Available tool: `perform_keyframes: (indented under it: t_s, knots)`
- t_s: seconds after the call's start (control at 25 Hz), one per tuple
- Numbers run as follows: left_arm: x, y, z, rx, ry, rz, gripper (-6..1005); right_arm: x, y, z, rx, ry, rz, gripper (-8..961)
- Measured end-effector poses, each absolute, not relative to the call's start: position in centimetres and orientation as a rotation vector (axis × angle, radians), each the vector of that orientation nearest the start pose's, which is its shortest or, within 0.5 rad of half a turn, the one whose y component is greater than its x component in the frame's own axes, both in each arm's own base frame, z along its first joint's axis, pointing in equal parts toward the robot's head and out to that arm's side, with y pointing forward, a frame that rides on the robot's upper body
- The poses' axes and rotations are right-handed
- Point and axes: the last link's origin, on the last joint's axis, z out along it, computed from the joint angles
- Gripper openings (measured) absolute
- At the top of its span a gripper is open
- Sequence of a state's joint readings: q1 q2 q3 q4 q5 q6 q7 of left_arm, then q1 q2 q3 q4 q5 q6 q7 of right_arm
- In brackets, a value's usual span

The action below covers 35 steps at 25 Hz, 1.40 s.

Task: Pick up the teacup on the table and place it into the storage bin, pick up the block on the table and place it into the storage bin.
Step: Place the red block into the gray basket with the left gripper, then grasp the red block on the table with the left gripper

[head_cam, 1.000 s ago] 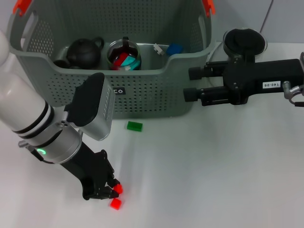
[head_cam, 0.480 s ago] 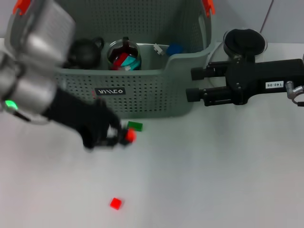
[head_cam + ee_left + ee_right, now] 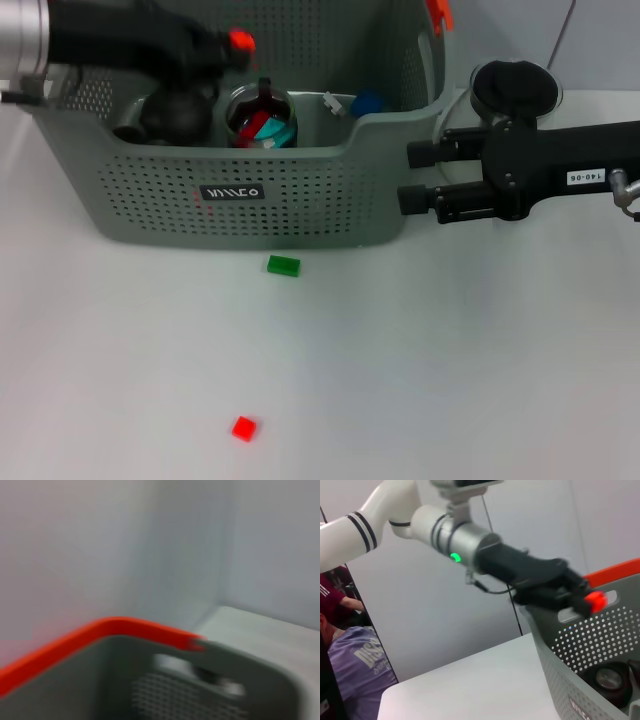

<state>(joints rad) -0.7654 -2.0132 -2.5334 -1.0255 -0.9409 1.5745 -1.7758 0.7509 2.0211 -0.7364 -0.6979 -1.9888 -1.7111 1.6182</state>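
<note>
Upper left of the head view, left gripper pinches a red block over the storage bin; right gripper hangs parted beside the bin's right wall. Right wrist view: block above rim.

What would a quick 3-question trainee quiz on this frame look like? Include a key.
1. True or false: the left gripper holds a red block above the storage bin.
2. Which loose block lies nearer the bin on the table? A. green block B. red block on the table
3. Fill in: the right gripper sits beside the bin's ___ side, holding nothing.

Key: 1 true; 2 A; 3 right.
</note>
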Motion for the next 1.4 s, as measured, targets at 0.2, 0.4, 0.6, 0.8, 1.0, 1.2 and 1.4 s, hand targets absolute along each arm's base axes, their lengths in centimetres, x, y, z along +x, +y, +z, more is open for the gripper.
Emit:
perform_keyframes:
  t_s: [0.2,0.4,0.6,0.8,1.0,1.2,1.4]
  knots:
    - [-19.1,43.8,9.8,-2.457,-0.682,-0.439,180,17.8,36.9,2.2,-2.963,0.543,0.765,774]
    - [-19.6,44.4,10.0,-2.397,-0.753,-0.426,185,17.9,36.9,2.3,-2.961,0.549,0.764,775]
    - [-19.4,44.3,9.5,-2.417,-0.771,-0.414,190,17.9,36.9,2.3,-2.96,0.55,0.763,775]
    - [-19.2,44.0,9.7,-2.431,-0.766,-0.373,357,17.9,36.9,2.3,-2.961,0.552,0.763,775]
    - [-18.3,41.4,10.8,-2.529,-0.679,-0.331,555,17.9,36.9,2.4,-2.959,0.556,0.77,775]
    - [-17.3,36.1,11.5,-2.685,-0.581,-0.233,772,18.0,36.9,2.5,-2.949,0.563,0.783,775]
    - [-17.5,32.6,10.4,-2.796,-0.589,-0.14,915,18.0,37.1,2.6,-2.932,0.57,0.796,775]
